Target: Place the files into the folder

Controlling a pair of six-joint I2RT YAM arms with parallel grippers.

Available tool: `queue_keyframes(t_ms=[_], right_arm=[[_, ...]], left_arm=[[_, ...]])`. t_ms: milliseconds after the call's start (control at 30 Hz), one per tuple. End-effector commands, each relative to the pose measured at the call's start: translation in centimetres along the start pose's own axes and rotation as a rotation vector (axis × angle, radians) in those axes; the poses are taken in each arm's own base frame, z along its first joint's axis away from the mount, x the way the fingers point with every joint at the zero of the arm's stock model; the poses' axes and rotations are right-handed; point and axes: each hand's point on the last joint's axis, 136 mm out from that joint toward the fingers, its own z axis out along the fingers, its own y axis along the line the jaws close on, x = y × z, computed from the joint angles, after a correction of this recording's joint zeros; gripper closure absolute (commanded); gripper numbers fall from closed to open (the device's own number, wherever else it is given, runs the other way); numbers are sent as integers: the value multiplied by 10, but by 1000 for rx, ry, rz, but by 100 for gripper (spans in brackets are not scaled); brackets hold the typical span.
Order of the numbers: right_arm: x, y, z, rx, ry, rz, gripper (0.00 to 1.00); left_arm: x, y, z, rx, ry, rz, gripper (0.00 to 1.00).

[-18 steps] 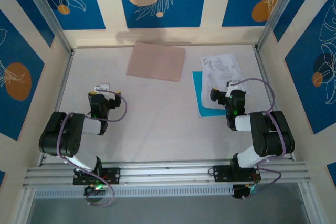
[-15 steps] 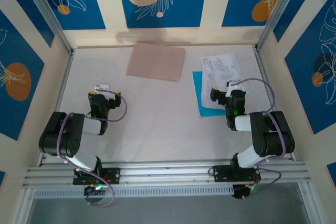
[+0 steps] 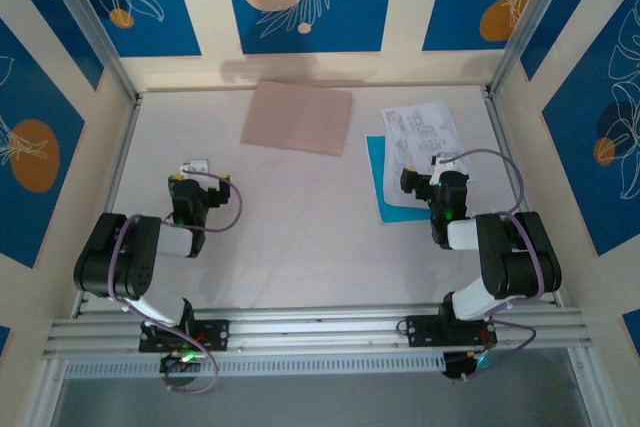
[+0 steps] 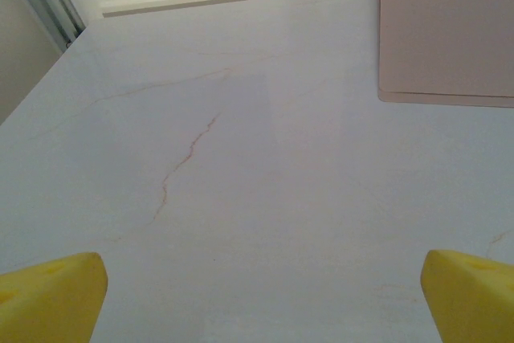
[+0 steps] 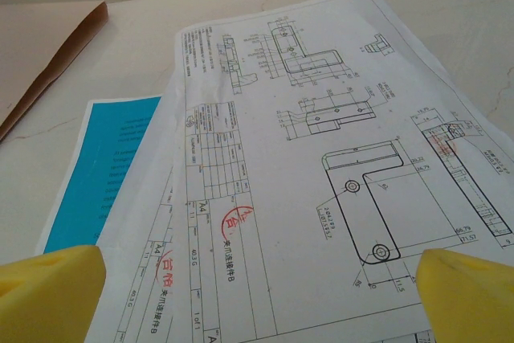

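Top ext cam: fixed, high above near edge of table (image 3: 300, 237), looks down & fwd, far enough to take in whole surface. L wrist cam: low, close to table, faces fwd, catches folder (image 4: 450, 30) corner upper right. R wrist cam: low, v. close over files (image 5: 321, 158), faces fwd, folder edge at left. Shared w/ top view: folder, files.

Soft, even light fills the top view, leaving the tabletop (image 3: 300, 207) pale with barely any shadow; fine detail there is slightly soft. In the left wrist view the far edge shows clearly below the pale wall. In both wrist views the yellow fingertips (image 4: 48, 295) are blurred, while print on the files (image 5: 321, 158) reads sharp.
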Motion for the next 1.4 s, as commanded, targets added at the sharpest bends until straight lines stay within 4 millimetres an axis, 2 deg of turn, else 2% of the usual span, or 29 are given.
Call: queue_keyframes(t_ms=[0,100,167,267,333,367,400,433,467,500,533,600,700,767,900,1033,1100,1200,1367], right_arm=[[-12,-1,2,18,-37,-21,1],[-16,2,0,20,-29,-32,1],[-21,9,-3,14,-53,-66,1],[-43,6,-17,102,-72,-84,1],[-78,10,-30,139,-122,-75,1],[-97,14,-38,134,-156,-33,1],[-115,10,-46,161,-167,100,1],[-121,-4,-54,219,-109,310,1],[-121,-12,-60,246,-21,524,1],[-92,-22,-76,337,183,733,1],[-84,-21,-79,331,280,821,1],[-101,14,-64,56,350,826,2],[-114,36,-70,45,384,747,7],[-118,51,-75,52,438,671,10],[-114,85,-79,-34,561,584,26],[-100,118,-90,-172,651,600,29],[-90,129,-99,-217,676,607,29],[-80,140,-115,-270,686,591,29],[-71,140,-132,-286,720,571,29]], left_arm=[[-7,4,-3,-2,-38,-29,0],[-13,10,-11,-28,-62,-39,0],[-25,3,-19,-22,-86,3,0],[-49,-3,-30,-32,-93,65,0],[-83,-7,-44,-35,-186,57,0],[-102,-9,-49,-40,-232,50,0],[-123,-8,-53,-66,-271,7,0],[-142,-4,-54,-93,-276,-99,0],[-148,-3,-52,-86,-221,-215,0],[-142,-1,-54,-95,-94,-336,0],[-135,-2,-55,-86,13,-426,0],[-147,-26,-41,76,52,-495,0],[-153,-66,-17,233,218,-542,0],[-142,-88,1,274,386,-535,0],[-123,-122,35,327,593,-550,1],[-103,-160,70,429,727,-603,25],[-96,-174,88,448,753,-622,33],[-83,-187,115,440,778,-629,39],[-65,-200,151,416,797,-666,47]])
